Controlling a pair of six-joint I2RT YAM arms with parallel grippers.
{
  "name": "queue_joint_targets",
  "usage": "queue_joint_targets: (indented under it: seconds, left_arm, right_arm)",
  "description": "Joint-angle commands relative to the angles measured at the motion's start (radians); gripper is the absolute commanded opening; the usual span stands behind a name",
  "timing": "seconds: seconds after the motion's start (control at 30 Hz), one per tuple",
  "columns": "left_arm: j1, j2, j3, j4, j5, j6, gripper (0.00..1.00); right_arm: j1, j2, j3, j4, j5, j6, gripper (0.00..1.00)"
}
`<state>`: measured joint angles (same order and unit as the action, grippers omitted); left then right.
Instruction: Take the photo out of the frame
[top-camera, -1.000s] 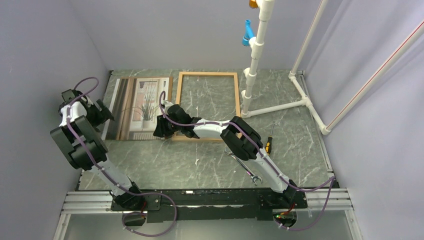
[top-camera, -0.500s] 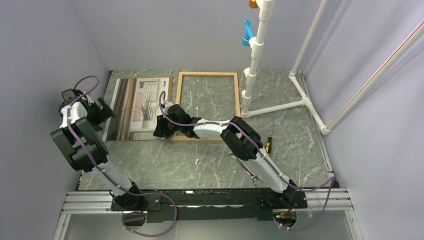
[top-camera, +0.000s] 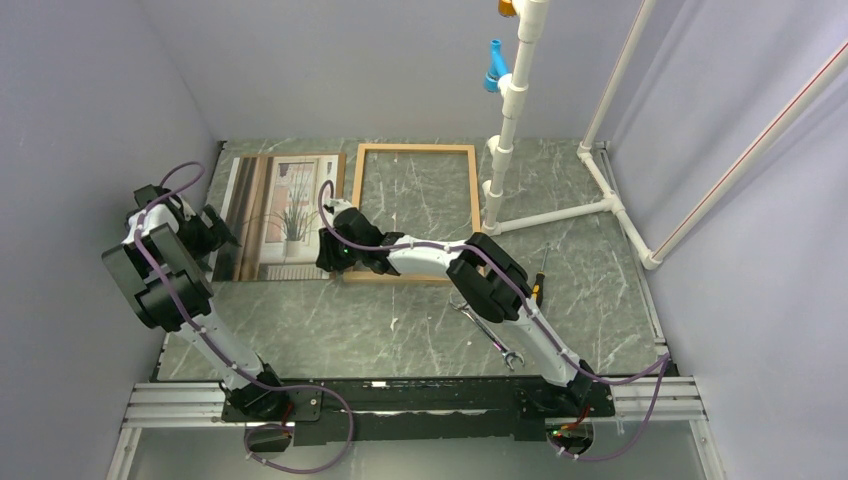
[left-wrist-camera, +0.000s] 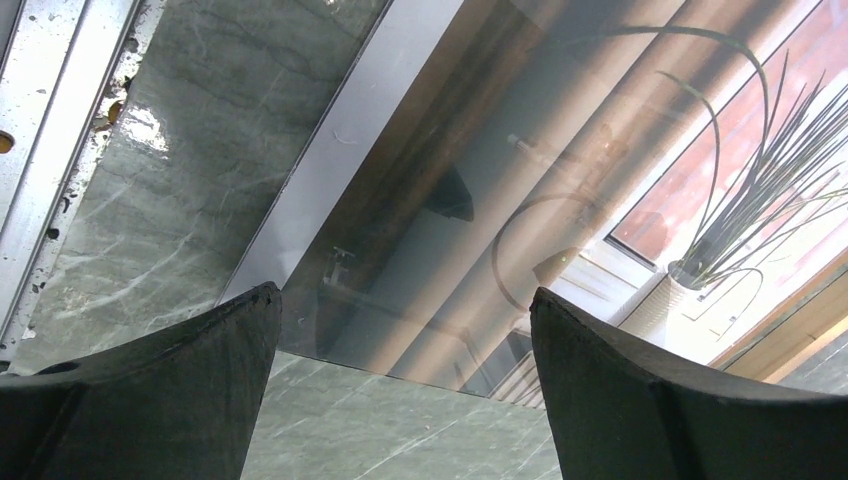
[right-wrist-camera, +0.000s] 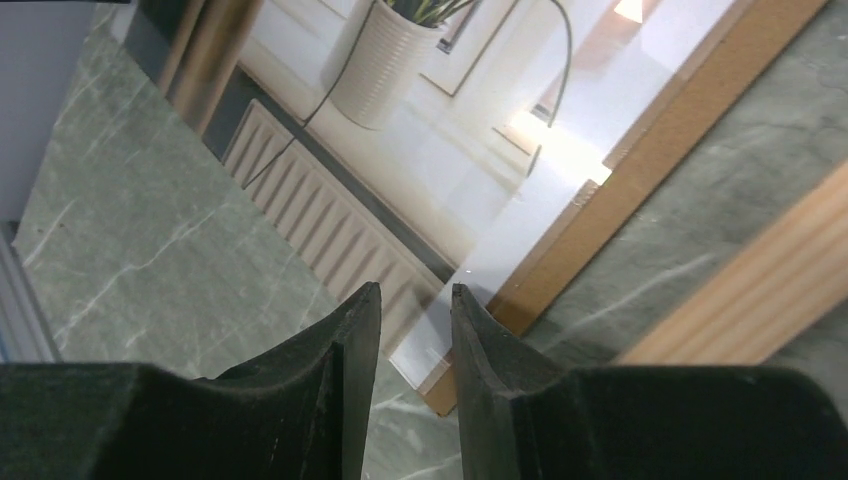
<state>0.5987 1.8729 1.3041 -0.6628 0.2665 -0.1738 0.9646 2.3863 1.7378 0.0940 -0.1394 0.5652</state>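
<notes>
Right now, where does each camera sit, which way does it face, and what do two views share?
Top external: above, behind the bases, looking down on table, photo, frame; left arm, right arm show.
Left wrist: on left arm, looks down at the photo; left gripper wide open.
Right wrist: on right arm, looks down at the photo's near corner; right gripper narrowly open.
Shared: both wrist views show the printed pot.

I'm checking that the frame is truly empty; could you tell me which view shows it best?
Top external: nearly the whole frame shows, table visible through it, one corner under the right arm. The right wrist catches only one wood strip; the left wrist shows just a piece of one.
</notes>
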Motion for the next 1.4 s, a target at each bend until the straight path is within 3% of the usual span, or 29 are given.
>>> queue_joint_targets:
  seconds: [0.0, 0.47, 0.97, 1.37]
  left_arm:
    - [-0.004, -0.040, 0.028, 0.004, -0.027, 0.009, 0.96]
    - [-0.033, -0.048, 0.024, 0.006, -0.179, 0.024, 0.99]
    - [-0.034, 0.038, 0.044, -0.017, -0.132, 0.053, 0.99]
    - [-0.033, -0.073, 0.030, -0.004, -0.076, 0.036, 0.95]
  right_arm:
    - [-0.009, -0.021, -0.011, -0.132, 0.093, -0.064, 0.36]
    - [-0.009, 0.010, 0.021, -0.124, 0.004, -0.077, 0.37]
    - [-0.009, -0.002, 0.009, -0.106, -0.024, -0.077, 0.38]
    - [-0.009, 0.001, 0.011, -0.106, -0.028, -0.079, 0.38]
